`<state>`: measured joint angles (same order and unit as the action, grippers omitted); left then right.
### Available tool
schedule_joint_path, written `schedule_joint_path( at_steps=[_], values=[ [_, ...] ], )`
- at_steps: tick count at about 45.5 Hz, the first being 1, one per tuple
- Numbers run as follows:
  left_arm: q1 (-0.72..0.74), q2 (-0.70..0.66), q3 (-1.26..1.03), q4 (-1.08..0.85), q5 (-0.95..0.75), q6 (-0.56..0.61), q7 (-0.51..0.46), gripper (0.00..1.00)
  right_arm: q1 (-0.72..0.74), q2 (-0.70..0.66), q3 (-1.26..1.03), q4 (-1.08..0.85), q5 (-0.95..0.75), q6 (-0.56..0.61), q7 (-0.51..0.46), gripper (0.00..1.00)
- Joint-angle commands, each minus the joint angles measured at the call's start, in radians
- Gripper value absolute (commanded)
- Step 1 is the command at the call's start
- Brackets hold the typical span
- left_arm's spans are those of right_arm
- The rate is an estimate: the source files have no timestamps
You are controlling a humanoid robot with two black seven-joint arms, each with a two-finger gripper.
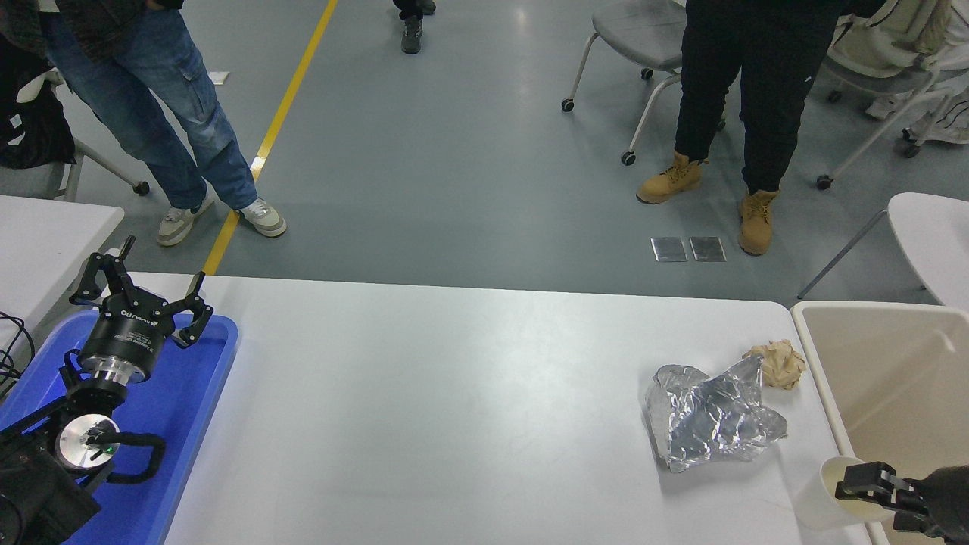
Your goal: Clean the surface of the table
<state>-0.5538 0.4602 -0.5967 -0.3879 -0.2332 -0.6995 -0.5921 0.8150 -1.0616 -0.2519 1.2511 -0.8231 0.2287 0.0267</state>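
table surface (454, 409) fills the lower half of the head view, white-grey and matte, with its long axis running left to right across the picture and its far long edge facing the floor where people stand. its rounded far right corner sits just beside a beige bin (893, 363) that stands off the table's right end.

near that right end lies a crumpled silver foil bag (711, 416), and a wad of tan paper (778, 363) lies just beyond it, touching or nearly touching the foil's far tip. a white paper cup (821, 499) stands at the near right corner, its open mouth turned up. the right gripper (870, 488) comes in from the lower right with one black finger across the cup's rim; whether it actually clamps the cup cannot be told.

the left gripper (140, 299) is parked at the lower left above a blue tray (197, 409) that rests on the table's left end, its fingers spread wide apart and holding nothing.

a person in jeans (159, 113) and a person in tan boots (727, 113) stand on the grey floor beyond the far edge.
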Motion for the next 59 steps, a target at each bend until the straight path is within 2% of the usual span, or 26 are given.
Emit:
schedule_joint_path(
  at_steps=[1,16,30,39,51,57,59],
  values=[
    [0.000,0.000,0.000,0.000,0.000,0.000,0.000,1.00,-0.008,0.005,-0.001,-0.006,0.002,0.018,0.001,0.00],
    [0.000,0.000,0.000,0.000,0.000,0.000,0.000,1.00,0.004,-0.063,0.002,0.050,0.005,0.047,0.004,0.00],
    [0.000,0.002,0.000,0.000,0.000,0.000,0.000,1.00,0.073,-0.271,0.017,0.217,0.004,0.130,0.004,0.00],
    [0.000,0.001,0.000,0.000,0.000,0.000,0.000,1.00,0.176,-0.451,0.023,0.289,0.002,0.261,0.002,0.00],
    [0.000,0.000,0.000,0.000,0.000,0.000,0.000,1.00,0.305,-0.672,0.124,0.303,-0.056,0.510,-0.001,0.00],
    [0.000,0.000,0.000,0.000,0.000,0.000,0.000,1.00,0.305,-0.684,0.259,0.301,-0.100,0.639,-0.001,0.00],
    [0.000,0.000,0.000,0.000,0.000,0.000,0.000,1.00,0.305,-0.684,0.295,0.300,-0.113,0.644,-0.001,0.00]
  ],
)
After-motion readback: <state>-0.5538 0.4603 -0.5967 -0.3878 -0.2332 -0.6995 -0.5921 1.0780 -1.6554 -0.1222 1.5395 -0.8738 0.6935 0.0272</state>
